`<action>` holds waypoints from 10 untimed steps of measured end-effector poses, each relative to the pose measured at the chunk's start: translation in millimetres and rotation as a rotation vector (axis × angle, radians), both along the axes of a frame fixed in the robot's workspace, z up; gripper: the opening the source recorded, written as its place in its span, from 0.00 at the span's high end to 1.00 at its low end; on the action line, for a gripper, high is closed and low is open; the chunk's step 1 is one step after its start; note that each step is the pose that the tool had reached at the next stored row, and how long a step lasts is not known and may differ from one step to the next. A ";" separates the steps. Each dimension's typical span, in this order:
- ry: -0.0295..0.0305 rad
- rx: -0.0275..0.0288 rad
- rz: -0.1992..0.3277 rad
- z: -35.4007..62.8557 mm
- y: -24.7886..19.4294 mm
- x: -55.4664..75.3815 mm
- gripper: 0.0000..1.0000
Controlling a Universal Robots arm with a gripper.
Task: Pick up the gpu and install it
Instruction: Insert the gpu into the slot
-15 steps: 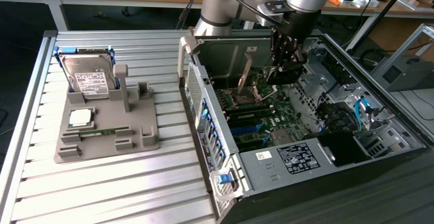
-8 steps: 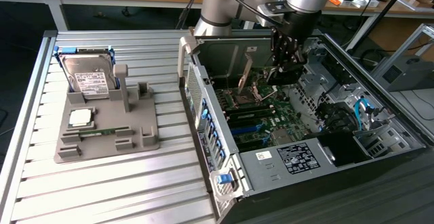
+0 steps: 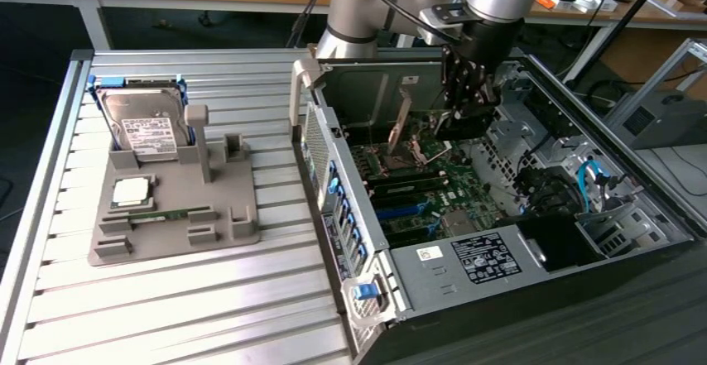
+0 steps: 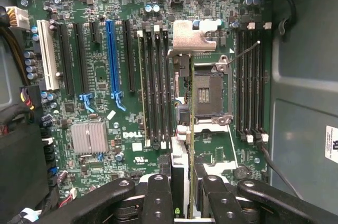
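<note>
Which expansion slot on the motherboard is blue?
The long slot between the black slots; the others are black, except one white slot at the board's edge. The gripper holds the gpu edge-on above the CPU socket.

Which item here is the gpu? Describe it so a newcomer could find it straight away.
Start at the open computer case on the exterior view's right. Above its motherboard hangs the arm's gripper, and the gpu is the thin card held edge-on between its fingers. Unlike the fitted memory sticks, it stands clear of any slot.
</note>
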State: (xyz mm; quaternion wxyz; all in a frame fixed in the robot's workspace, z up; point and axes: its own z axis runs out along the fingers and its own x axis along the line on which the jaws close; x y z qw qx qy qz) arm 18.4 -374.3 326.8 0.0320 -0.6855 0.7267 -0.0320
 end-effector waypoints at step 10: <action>0.0000 0.0000 0.000 -0.3 -1.7 -1.0 0.73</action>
